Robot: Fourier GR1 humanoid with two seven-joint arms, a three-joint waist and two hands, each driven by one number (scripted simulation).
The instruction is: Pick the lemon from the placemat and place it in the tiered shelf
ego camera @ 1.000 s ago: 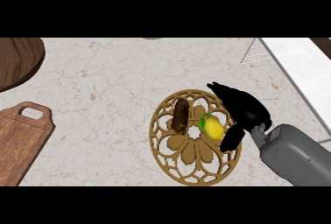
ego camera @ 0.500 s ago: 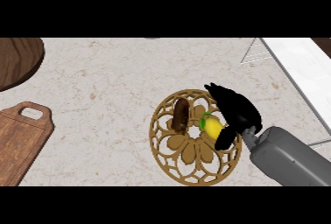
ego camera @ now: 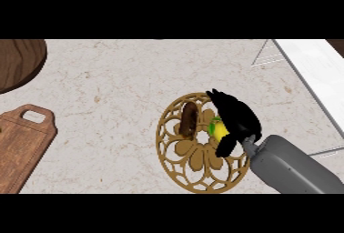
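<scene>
The yellow lemon (ego camera: pixel 218 129) with a green end lies on the right half of the round wooden lattice placemat (ego camera: pixel 199 170). My right hand (ego camera: pixel 236 117) lies over the lemon's right side and hides part of it. The fingers stretch up and left past the lemon, and the thumb (ego camera: pixel 226 145) points down-left just below it. The hand is open, with the lemon in the gap between fingers and thumb. The white tiered shelf (ego camera: pixel 310 68) stands at the upper right. My left hand does not show.
A brown oblong food item (ego camera: pixel 189 119) lies on the placemat just left of the lemon. A wooden cutting board (ego camera: pixel 21 148) lies at the left edge. A dark wooden bowl (ego camera: pixel 17 61) sits at the upper left.
My right hand has slid left across the placemat and now covers the lemon's right side. The lemon and the brown item have not moved.
</scene>
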